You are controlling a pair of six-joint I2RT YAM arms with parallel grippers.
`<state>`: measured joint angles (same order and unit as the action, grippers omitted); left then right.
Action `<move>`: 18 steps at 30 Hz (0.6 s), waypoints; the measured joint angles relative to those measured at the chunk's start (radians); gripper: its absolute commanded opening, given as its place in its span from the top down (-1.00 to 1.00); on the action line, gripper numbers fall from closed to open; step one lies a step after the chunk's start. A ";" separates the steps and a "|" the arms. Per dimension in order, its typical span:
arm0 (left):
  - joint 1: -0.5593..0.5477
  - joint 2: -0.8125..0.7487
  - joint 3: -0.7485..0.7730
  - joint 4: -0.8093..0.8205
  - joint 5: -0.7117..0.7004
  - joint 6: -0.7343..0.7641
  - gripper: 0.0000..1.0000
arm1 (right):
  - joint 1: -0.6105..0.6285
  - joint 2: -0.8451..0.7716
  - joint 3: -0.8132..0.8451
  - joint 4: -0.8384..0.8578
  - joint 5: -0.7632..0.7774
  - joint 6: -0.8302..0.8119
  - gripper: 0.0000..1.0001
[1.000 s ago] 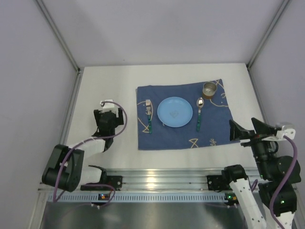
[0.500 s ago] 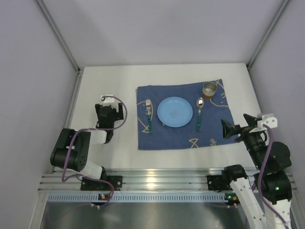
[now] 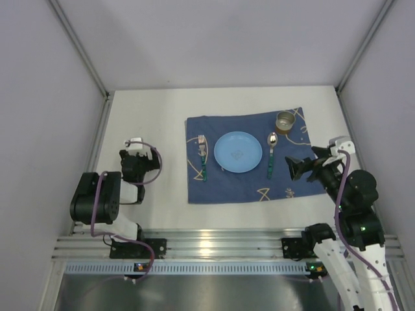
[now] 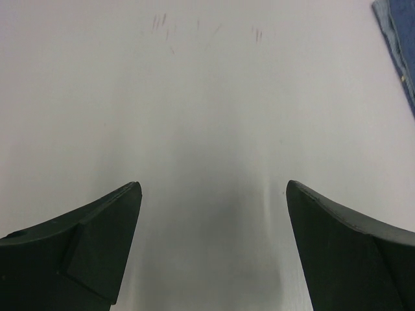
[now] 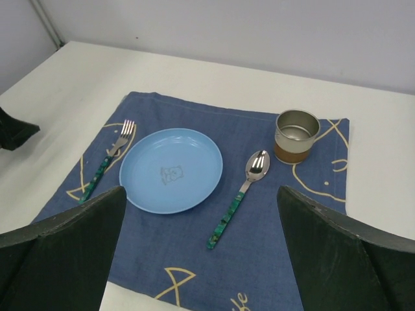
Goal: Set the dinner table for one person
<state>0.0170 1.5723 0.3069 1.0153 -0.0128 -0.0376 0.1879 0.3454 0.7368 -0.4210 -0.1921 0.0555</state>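
Note:
On the white dinner table (image 3: 149,116) lies a dark blue fish-print cloth (image 3: 249,178). It carries a light blue plate (image 3: 238,152), a green-handled fork (image 3: 203,157) left of the plate, a green-handled spoon (image 3: 271,154) right of it, and a small metal cup (image 3: 285,121) at the far right corner. My left gripper (image 3: 137,159) is open over bare table left of the cloth, nothing between its fingers (image 4: 97,240). My right gripper (image 3: 303,162) is open at the cloth's right edge and faces the plate (image 5: 171,170), spoon (image 5: 243,188) and cup (image 5: 296,135).
Grey walls with aluminium posts close in the table at the back and both sides. An aluminium rail (image 3: 214,246) runs along the near edge between the arm bases. A corner of the cloth (image 4: 399,39) shows at the top right of the left wrist view.
The left arm has shifted and turned its gripper only slightly. The right gripper has swung left from the table's right edge to the cloth's right edge. Both stay open.

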 measured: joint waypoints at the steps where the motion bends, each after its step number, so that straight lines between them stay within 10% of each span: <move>1: 0.003 0.003 -0.031 0.021 -0.002 -0.010 -0.97 | 0.000 0.007 -0.011 0.018 -0.008 0.005 -0.99; 18: 0.006 0.003 -0.009 0.016 0.016 -0.020 -0.97 | -0.001 0.123 -0.396 0.346 0.177 -0.001 -0.99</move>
<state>0.0235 1.5757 0.2977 1.0313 0.0036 -0.0574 0.1871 0.4683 0.3408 -0.0750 -0.0151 0.0547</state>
